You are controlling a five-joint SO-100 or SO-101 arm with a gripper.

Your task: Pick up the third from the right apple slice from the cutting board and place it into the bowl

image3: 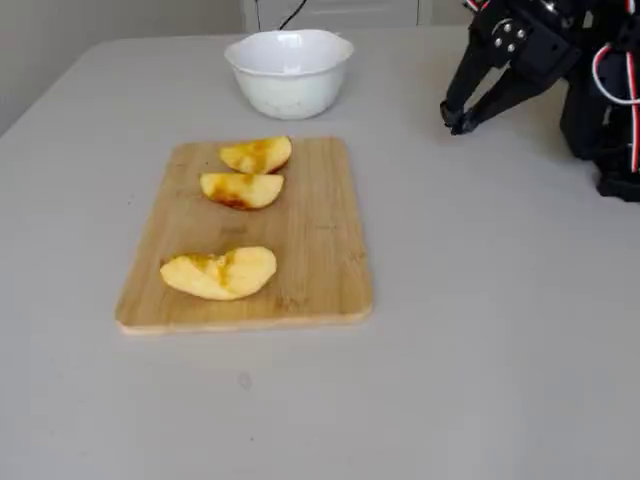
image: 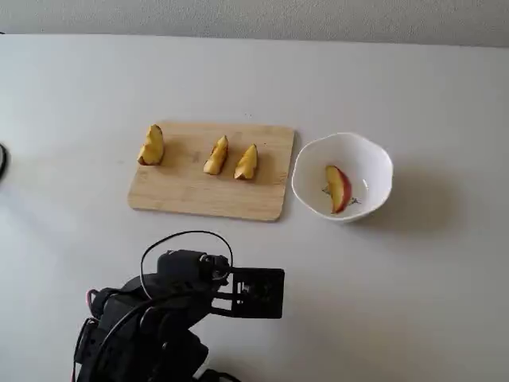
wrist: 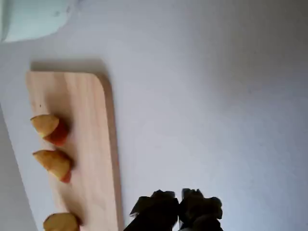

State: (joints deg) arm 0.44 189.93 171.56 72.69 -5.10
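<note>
i see the apple slice lying inside the bowl, red skin edge toward the right in a fixed view, resting over the small motif on the bowl's floor. in the other fixed view the bowl's outside wall and part of its inside wall show and i can't see the slice there.

the bowl sits on the surface just beside the cutting board's right end in that fixed view, rim and board edge very near each other. on the board i count three yellow wedges: a chunky one near the left end, apart from the rest, and two slimmer ones close together toward the right. the wrist view shows the same three along the board's left side, the lowest cut off by the frame.

the fingers are off the board, above bare surface well clear of the fruit. the tips look closed together with only a narrow seam between them, and they hold nothing. in a fixed view the fingers point down near the surface.
</note>
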